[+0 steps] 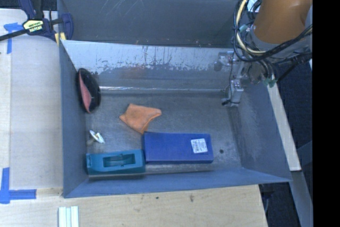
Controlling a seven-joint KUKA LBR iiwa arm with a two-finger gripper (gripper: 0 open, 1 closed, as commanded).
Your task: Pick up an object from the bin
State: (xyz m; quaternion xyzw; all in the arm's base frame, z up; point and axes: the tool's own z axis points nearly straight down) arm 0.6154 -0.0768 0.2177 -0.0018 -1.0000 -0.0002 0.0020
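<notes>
Writing: a white label is being shown on the top face of the blue box, toward its right end. The print on it is too small to be read.

Blue box: flat, rectangular, dark blue, being seen lying flat at the near side of the bin, with its long side running left to right along the near wall.

Neighbours:
- A teal tape dispenser is being seen just beside the box's left end, in the near left corner.
- A crumpled orange cloth is being seen just beyond the box's far left corner.
- A small pale bit is lying left of the cloth; its kind cannot be told.
- A black oval thing with a pink face is being propped against the left wall.

Gripper: being held at the far right of the bin, close to the right wall, over bare grey floor. The blue box is the nearest thing, lying to the near left of it. Whether the gripper is spread or pressed together cannot be told. An orange cover and looped cables are being carried on the wrist above it.
</notes>
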